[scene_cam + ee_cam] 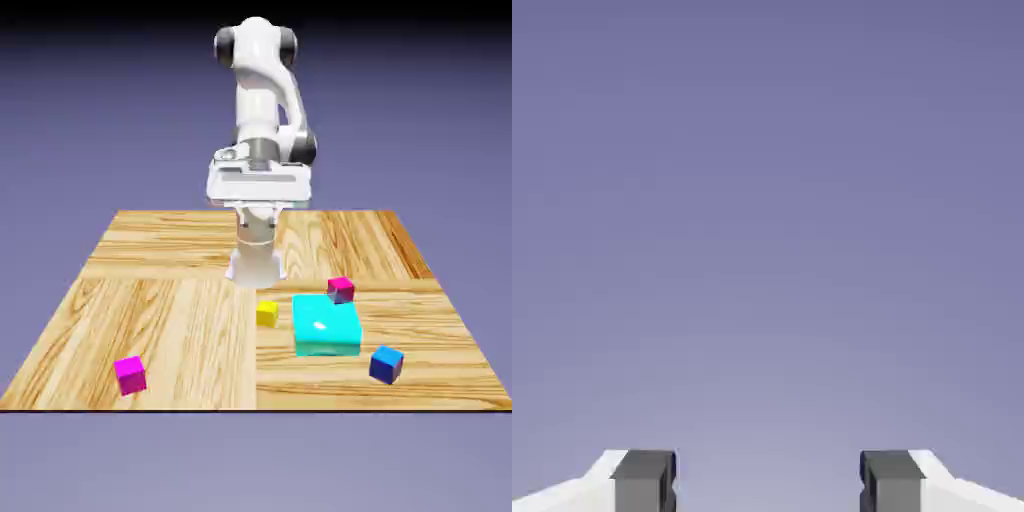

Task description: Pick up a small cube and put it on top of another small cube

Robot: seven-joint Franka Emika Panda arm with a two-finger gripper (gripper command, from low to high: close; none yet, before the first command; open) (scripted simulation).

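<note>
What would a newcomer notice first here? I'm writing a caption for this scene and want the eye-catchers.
The white arm rises at the table's far edge, its gripper open and empty, seeing only backdrop. Below it, the large cyan block dominates the exterior view's right half. Small cubes ring it: yellow cube at its left, dark blue cube at its near right.

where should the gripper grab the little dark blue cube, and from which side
Probably from straight above, closing on two opposite vertical faces of the dark blue cube. It sits flat and alone on the table, turned somewhat, so rotate the open gripper to match. The cyan block is clear of it.
</note>
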